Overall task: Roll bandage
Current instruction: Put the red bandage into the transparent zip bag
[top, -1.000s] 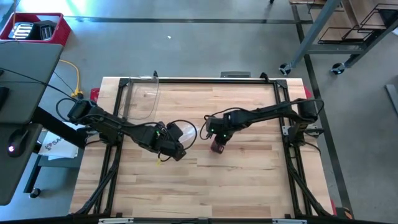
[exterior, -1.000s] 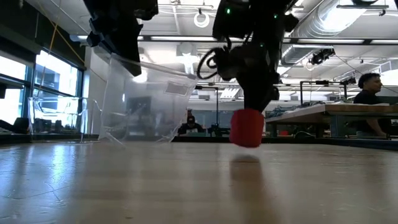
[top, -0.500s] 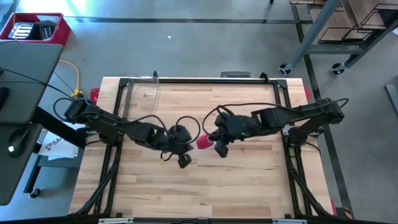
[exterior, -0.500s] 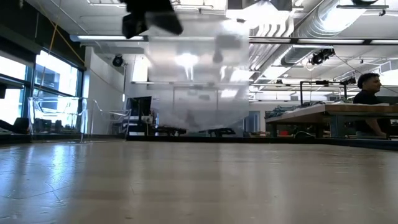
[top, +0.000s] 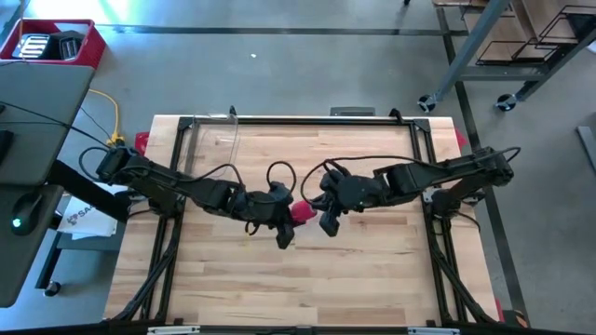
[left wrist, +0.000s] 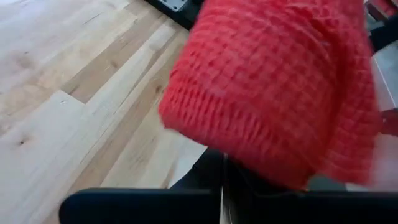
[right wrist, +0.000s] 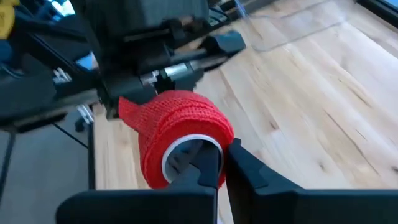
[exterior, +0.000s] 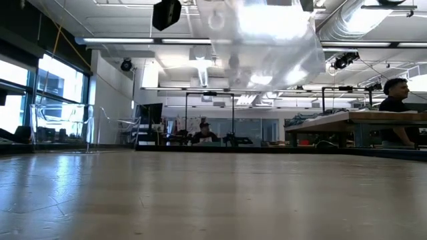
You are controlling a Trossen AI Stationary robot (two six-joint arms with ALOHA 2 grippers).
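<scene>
Both arms reach inward, left end effector (top: 284,226) facing right end effector (top: 321,212) mid-table.

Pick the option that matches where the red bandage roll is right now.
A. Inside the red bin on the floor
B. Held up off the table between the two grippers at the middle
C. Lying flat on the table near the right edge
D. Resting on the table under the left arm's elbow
B: in the high view the bandage sits between the left gripper and the right gripper at mid-table, and the low view shows no roll on the tabletop.
</scene>
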